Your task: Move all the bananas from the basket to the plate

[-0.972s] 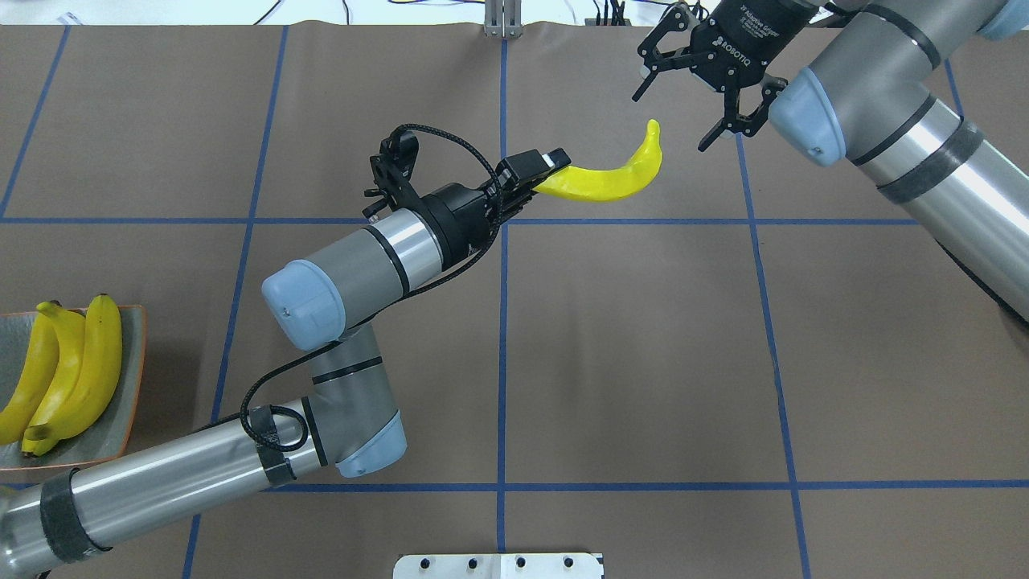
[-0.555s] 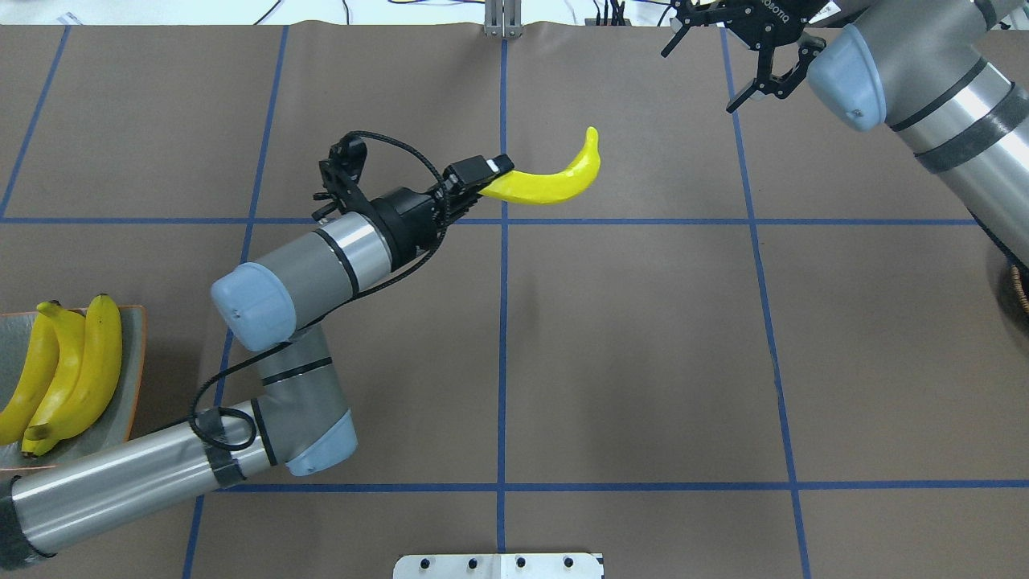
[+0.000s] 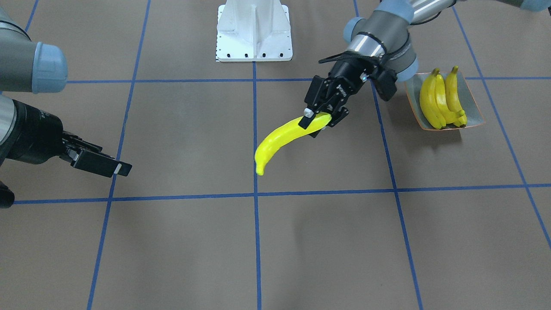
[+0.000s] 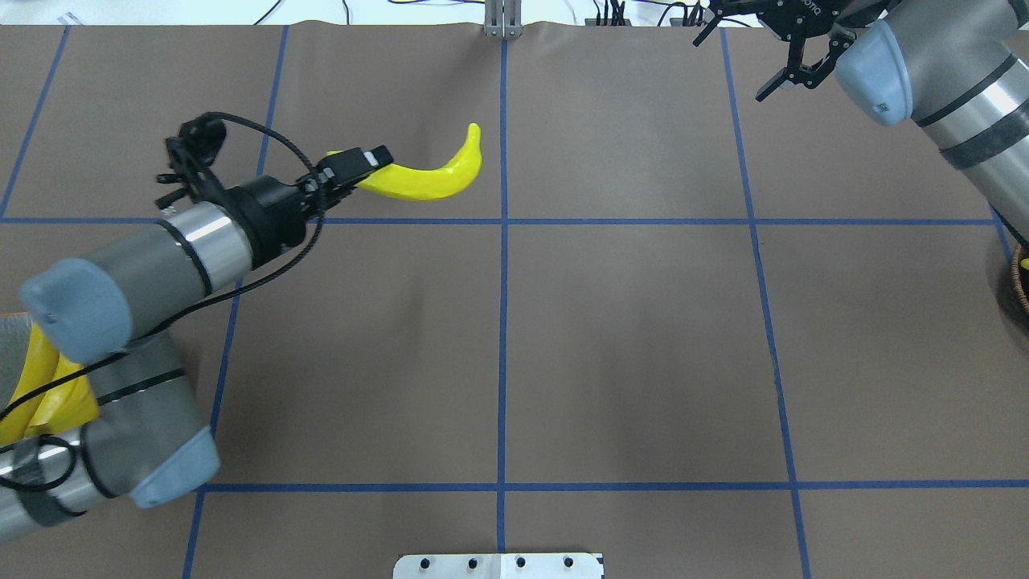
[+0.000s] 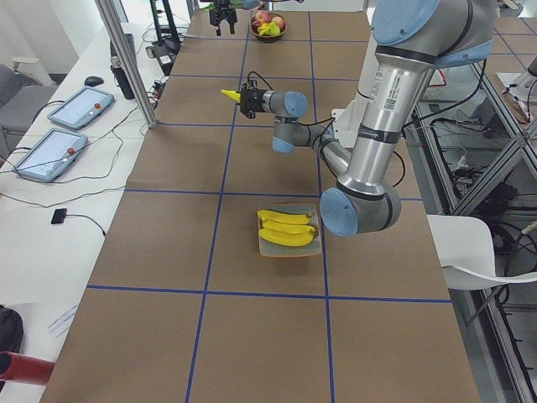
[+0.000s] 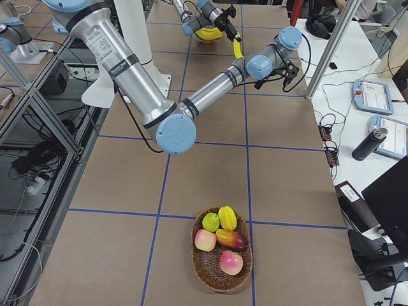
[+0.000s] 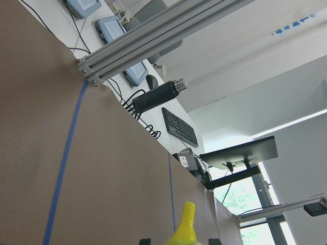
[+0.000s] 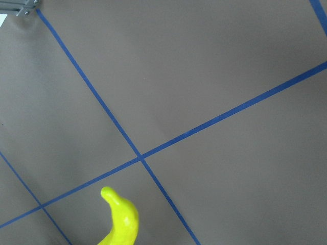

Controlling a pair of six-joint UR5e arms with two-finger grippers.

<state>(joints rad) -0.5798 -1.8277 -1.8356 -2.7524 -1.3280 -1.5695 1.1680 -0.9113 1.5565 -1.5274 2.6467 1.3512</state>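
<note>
Left tool [image 3: 320, 120] clamped on one end of lemon-yellow banana [image 3: 280, 137], airborne over bench [image 3: 172, 129]. Right tool [image 3: 114, 165] fingers apart, empty. Plate [image 3: 473, 116] at tool's 3 o'clock in front-facing view, carries three bananas [image 3: 439, 101]. We align parallel, lower, then release.

Table cover [image 4: 643, 322]: looked like brown paper, matt, faintly creased. Grid lines [image 4: 503, 362]: blue tape, smooth. Held banana [image 4: 426, 181]: showed smooth, glossy, plastic-like skin. Left gripper [image 3: 322, 121]: black, matt. Arm tubes [image 4: 201, 241]: brushed metal, satin sheen; caps [image 4: 68, 310]: blue-grey plastic. Plate [image 3: 473, 113]: appeared matt. Basket [image 6: 217, 282]: woven wicker, rough. Base [image 3: 254, 30]: white painted metal.
</note>
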